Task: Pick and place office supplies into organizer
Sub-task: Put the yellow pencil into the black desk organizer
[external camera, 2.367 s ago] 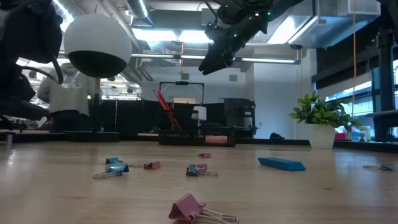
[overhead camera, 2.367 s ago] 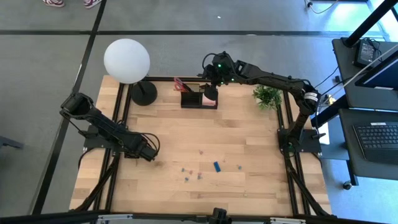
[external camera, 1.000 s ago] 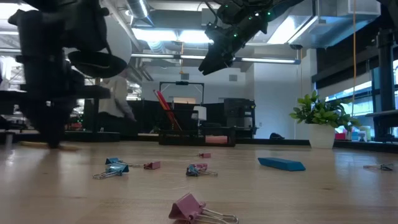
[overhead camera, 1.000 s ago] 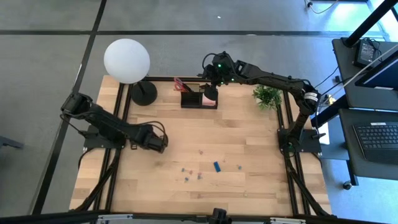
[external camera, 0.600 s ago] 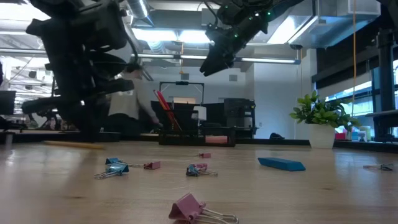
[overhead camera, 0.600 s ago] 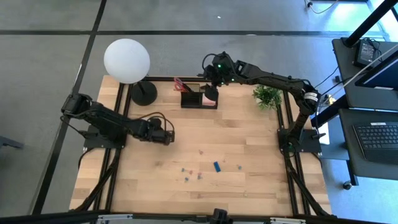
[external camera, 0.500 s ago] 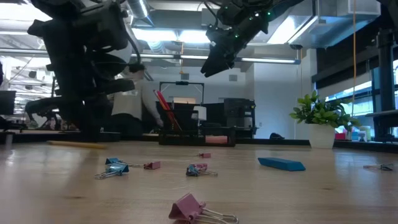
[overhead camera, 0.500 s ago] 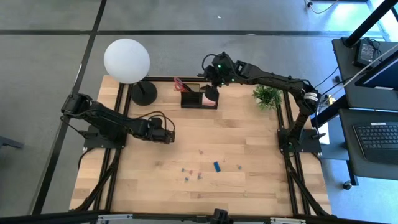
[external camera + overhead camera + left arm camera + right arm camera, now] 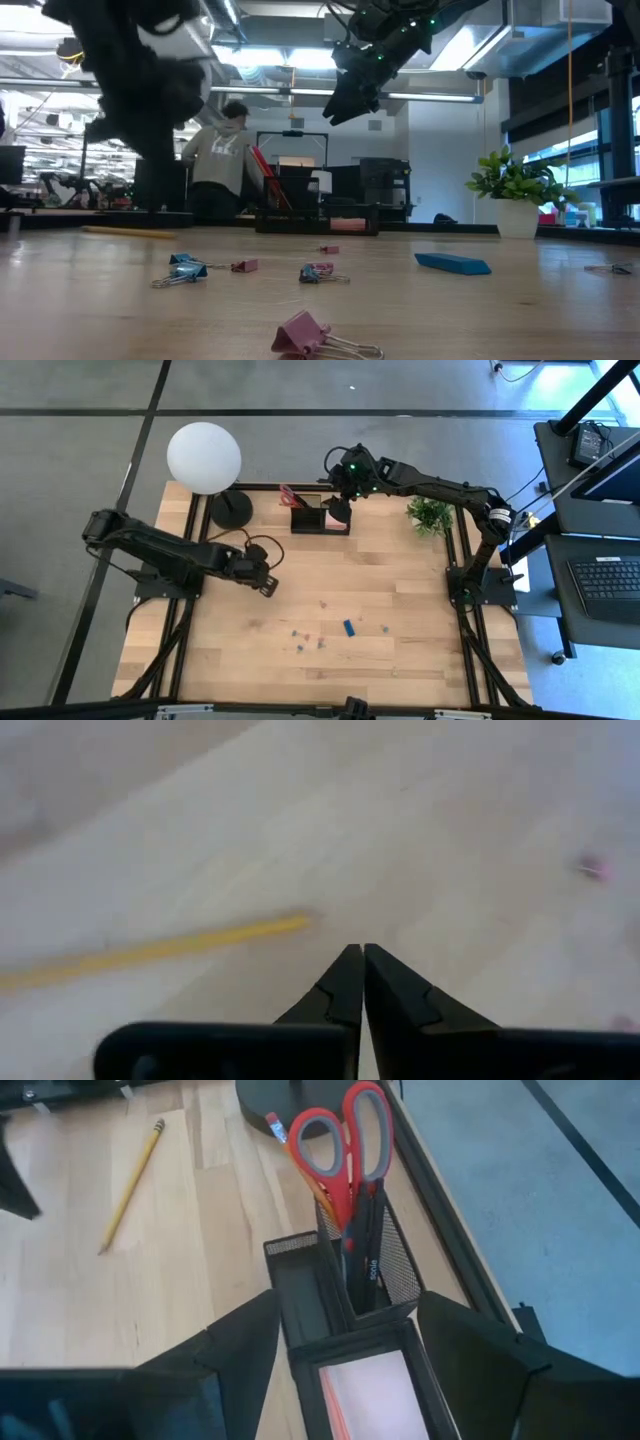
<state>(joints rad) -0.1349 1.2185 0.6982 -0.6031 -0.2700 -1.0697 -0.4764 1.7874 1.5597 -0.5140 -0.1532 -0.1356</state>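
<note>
My left gripper point(image 9: 267, 585) is shut and touches nothing. It hovers over bare wood left of centre, and the wooden pencil point(image 9: 150, 952) lies flat on the table beyond its tips. My right gripper point(image 9: 340, 493) is open, above the black organizer point(image 9: 320, 520). Its fingers hang well above the organizer point(image 9: 300, 1295) without touching it. The red-handled scissors point(image 9: 345, 1150) and black pens point(image 9: 362, 1250) stand in the mesh cup. The pink sticky-note pad point(image 9: 370, 1395) lies in a compartment. The blue block point(image 9: 348, 627) and several clips point(image 9: 185, 268) lie near the front.
A lamp with a white globe point(image 9: 204, 457) and a round black base point(image 9: 231, 510) stands at the far left. A green potted plant point(image 9: 430, 515) stands at the far right. A person point(image 9: 215, 165) is in the room behind. Bare wood lies between the left gripper and the clips.
My left gripper has moved toward the table's right and somewhat toward the far edge, and in the low view it has risen off the table top. My right arm and the supplies other than the pencil have kept still.
</note>
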